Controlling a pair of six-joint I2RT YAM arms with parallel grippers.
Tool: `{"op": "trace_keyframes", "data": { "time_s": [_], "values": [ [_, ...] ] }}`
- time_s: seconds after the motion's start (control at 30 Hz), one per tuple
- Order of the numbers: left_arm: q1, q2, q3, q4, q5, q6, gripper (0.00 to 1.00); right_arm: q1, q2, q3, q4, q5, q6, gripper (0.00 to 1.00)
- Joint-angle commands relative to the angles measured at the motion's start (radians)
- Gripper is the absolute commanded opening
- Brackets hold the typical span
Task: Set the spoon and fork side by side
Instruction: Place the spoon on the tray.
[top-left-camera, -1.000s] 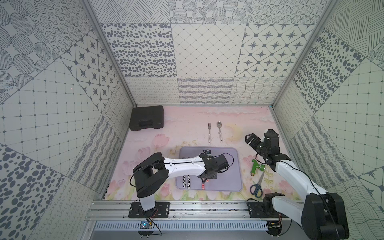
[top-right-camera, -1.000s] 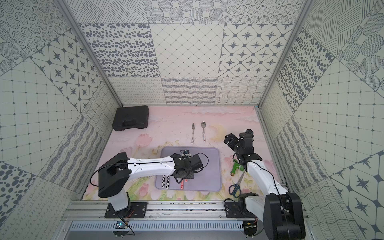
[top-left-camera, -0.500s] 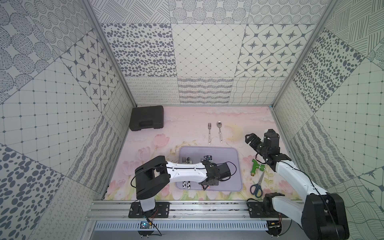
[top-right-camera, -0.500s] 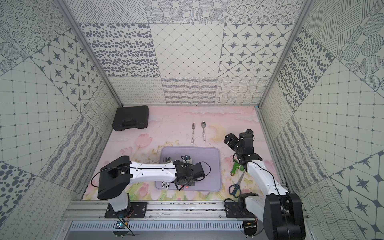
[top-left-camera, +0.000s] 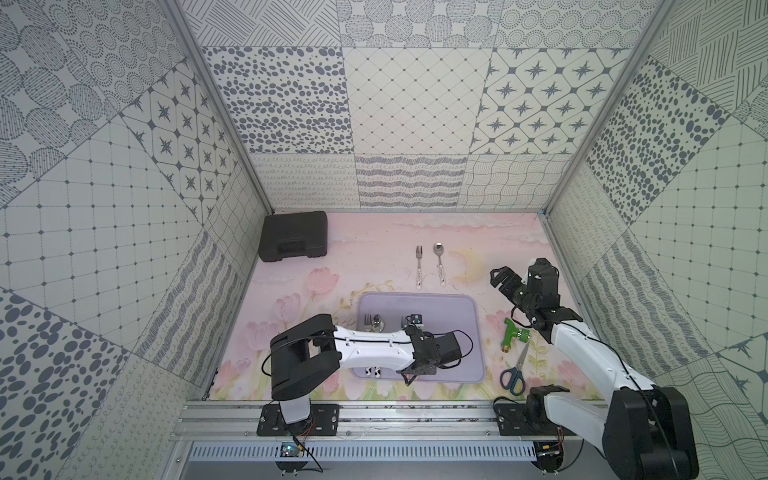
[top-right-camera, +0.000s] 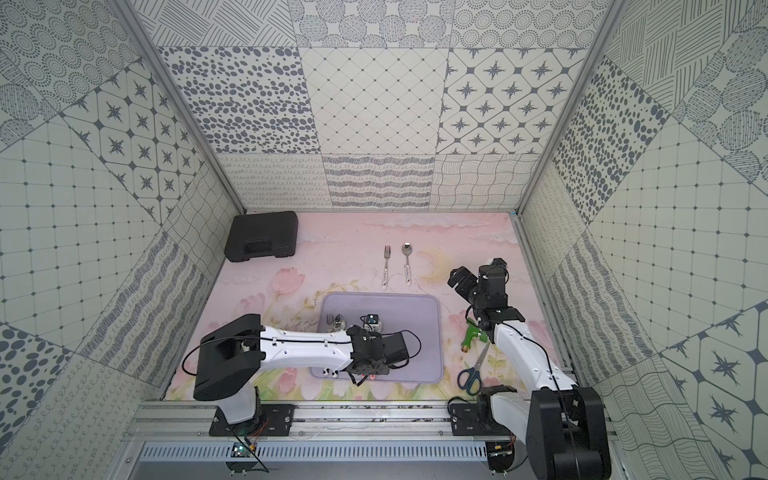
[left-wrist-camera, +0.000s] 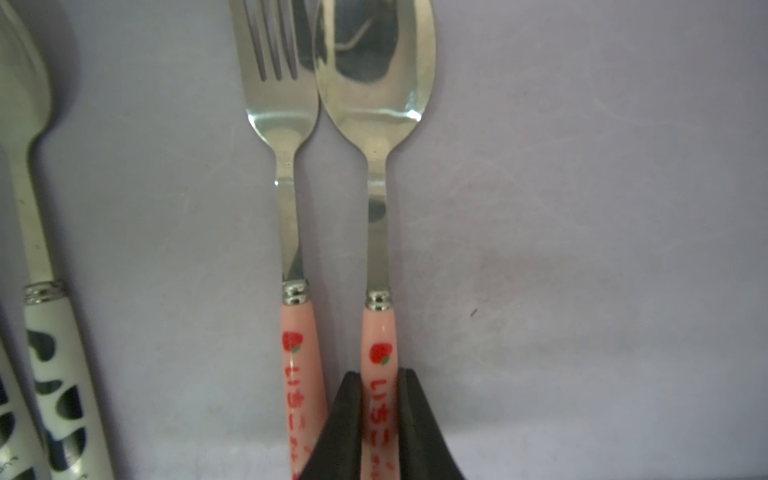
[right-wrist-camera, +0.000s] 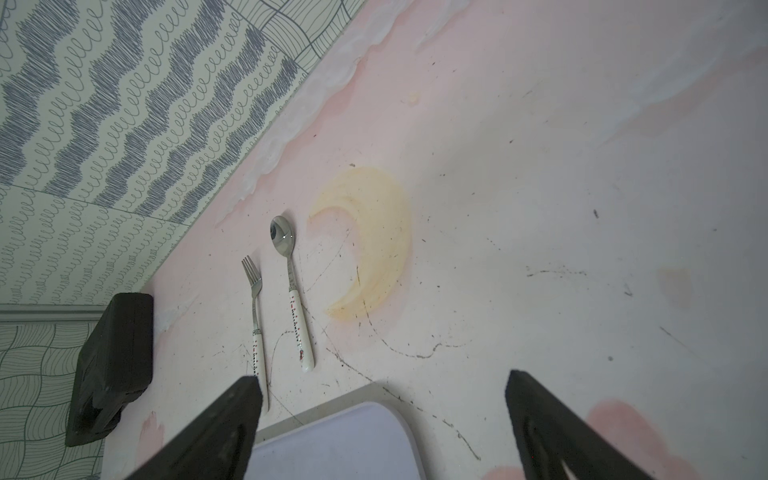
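Patterned walls (top-left-camera: 407, 104), pink floral tabletop (top-left-camera: 365, 257); lower centre, left gripper (left-wrist-camera: 380, 415) pinches the spoon (left-wrist-camera: 374, 104) on the tray (top-left-camera: 465, 332); right gripper (right-wrist-camera: 382, 378) gapes empty.

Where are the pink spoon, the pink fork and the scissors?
pink spoon (left-wrist-camera: 376, 124), left wrist view, on its bowl
pink fork (left-wrist-camera: 286, 124), left wrist view, below its tines
scissors (top-left-camera: 513, 376), a top view, blue handles

Pink floral table (top-left-camera: 374, 249), lavender tray (top-left-camera: 457, 316), black case (top-left-camera: 293, 235), fork (top-left-camera: 419, 266), spoon (top-left-camera: 439, 262), scissors (top-left-camera: 514, 372), green tool (top-left-camera: 512, 337)

Pink-handled spoon (left-wrist-camera: 375, 95) just beside fork (left-wrist-camera: 283, 120)
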Motion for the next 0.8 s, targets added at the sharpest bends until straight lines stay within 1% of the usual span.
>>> {"op": "trace_keyframes", "data": {
  "time_s": [0.0,0.3,0.43,0.77],
  "values": [
    [-0.013,0.005,0.007,-0.039,0.001,-0.035,0.07,0.004,-0.02,0.002,0.024,0.001,-0.002,0.97],
    [-0.018,0.002,0.004,-0.04,0.0,-0.037,0.12,0.004,-0.017,0.002,0.024,0.001,-0.002,0.97],
    [-0.02,0.003,0.016,-0.055,-0.008,-0.032,0.16,0.004,-0.017,0.002,0.024,0.001,-0.002,0.97],
    [-0.022,0.003,0.031,-0.07,-0.015,-0.022,0.21,0.004,-0.013,0.002,0.025,0.003,-0.002,0.97]
  ]
}}
